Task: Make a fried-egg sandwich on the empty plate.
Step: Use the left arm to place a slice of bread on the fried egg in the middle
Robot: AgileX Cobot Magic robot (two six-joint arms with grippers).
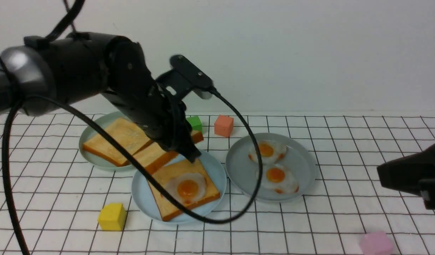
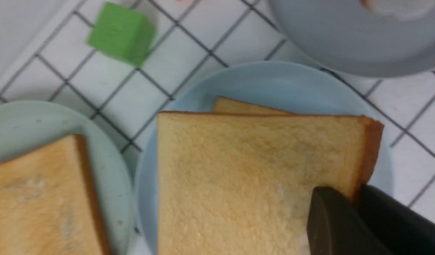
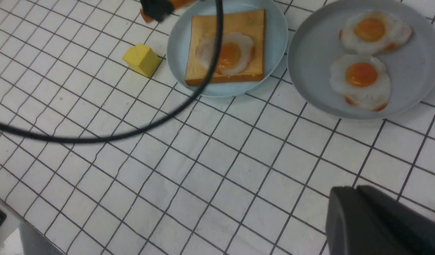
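Note:
The light blue empty plate point(image 1: 143, 198) now carries a toast slice point(image 1: 206, 186) with a fried egg point(image 1: 187, 187) on top of it. My left gripper point(image 1: 190, 155) is shut on the crust of a second toast slice point(image 1: 155, 157), which hangs tilted over the plate's far-left rim. The left wrist view shows this held toast point(image 2: 252, 177) covering most of the plate point(image 2: 274, 81), pinched at one corner by the gripper point(image 2: 357, 193). My right gripper point(image 3: 355, 191) hovers shut and empty over the cloth at the right point(image 1: 380, 173).
A pale green plate point(image 1: 96, 161) at the back left holds another toast slice point(image 1: 114, 140). A grey plate point(image 1: 302, 166) to the right holds two fried eggs point(image 1: 275, 175). Green point(image 1: 195, 123), orange point(image 1: 223, 125), yellow point(image 1: 112, 216) and pink point(image 1: 376, 243) cubes lie around. A black cable point(image 1: 252, 159) loops over the plates.

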